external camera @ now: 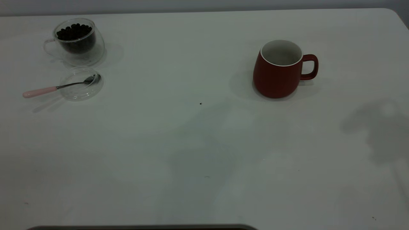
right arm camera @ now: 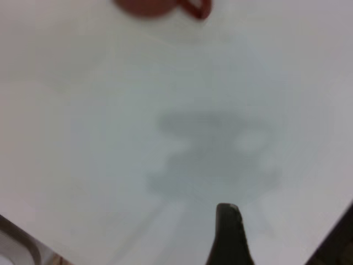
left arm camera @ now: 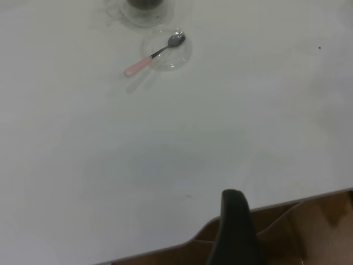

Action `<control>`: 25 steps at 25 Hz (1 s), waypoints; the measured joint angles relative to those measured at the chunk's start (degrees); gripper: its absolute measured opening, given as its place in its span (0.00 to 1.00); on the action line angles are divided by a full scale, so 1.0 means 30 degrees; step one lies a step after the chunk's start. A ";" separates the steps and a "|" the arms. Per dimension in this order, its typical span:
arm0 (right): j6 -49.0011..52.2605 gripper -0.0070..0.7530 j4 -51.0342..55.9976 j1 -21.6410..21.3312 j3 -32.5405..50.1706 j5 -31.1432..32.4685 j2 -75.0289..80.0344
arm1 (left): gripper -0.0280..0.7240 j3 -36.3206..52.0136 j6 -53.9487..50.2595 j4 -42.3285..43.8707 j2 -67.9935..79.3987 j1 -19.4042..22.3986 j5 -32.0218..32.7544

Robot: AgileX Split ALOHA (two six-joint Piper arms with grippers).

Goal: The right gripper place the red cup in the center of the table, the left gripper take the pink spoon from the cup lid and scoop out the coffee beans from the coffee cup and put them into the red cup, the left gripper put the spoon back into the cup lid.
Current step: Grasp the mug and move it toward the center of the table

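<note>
The red cup (external camera: pixel 276 76) stands upright and empty on the table (external camera: pixel 191 143), right of centre, handle to the right; its base shows in the right wrist view (right arm camera: pixel 149 6). The coffee cup (external camera: pixel 78 48) with coffee beans (external camera: pixel 74 32) stands at the far left. Just in front of it lies the cup lid (external camera: pixel 80 93), with the pink spoon (external camera: pixel 48 90) resting bowl-in-lid, handle to the left. Spoon (left arm camera: pixel 149 59) and lid (left arm camera: pixel 174 58) show far off in the left wrist view. The left gripper (left arm camera: pixel 234 193) is open over the near table edge. The right gripper (right arm camera: pixel 228 207) is open, well short of the red cup.
Neither arm shows in the exterior view; an arm's shadow (external camera: pixel 380 127) lies on the table's right side. A tiny dark speck (external camera: pixel 200 103) sits mid-table. Brown surfaces (left arm camera: pixel 309 232) lie beyond the table edge in the left wrist view.
</note>
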 joint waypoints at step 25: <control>-0.6867 0.79 -0.1359 0.4293 -1.0458 -0.4232 1.6358 | 0.82 0.0000 0.0038 0.0000 0.0000 0.0000 0.0000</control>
